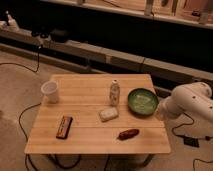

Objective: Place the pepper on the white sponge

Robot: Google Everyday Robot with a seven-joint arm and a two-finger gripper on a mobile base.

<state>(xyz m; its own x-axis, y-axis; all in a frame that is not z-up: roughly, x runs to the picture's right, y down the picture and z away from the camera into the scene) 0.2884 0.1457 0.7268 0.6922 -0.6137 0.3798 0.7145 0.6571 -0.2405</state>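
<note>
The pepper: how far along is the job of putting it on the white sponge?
Nothing looks done: the pepper lies on the table near its front edge, apart from the white sponge. Nothing is in hand: the gripper is at the table's right edge beside the green bowl, away from the pepper. Left to do: reach the pepper, grasp it, lift it and set it on the sponge.

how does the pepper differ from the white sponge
The dark red-brown pepper is elongated, tapered; the pale rectangular white sponge is blocky. The pepper lies near the front edge, the sponge nearer the middle. Both rest on the wooden table; the claw is off its right edge.
</note>
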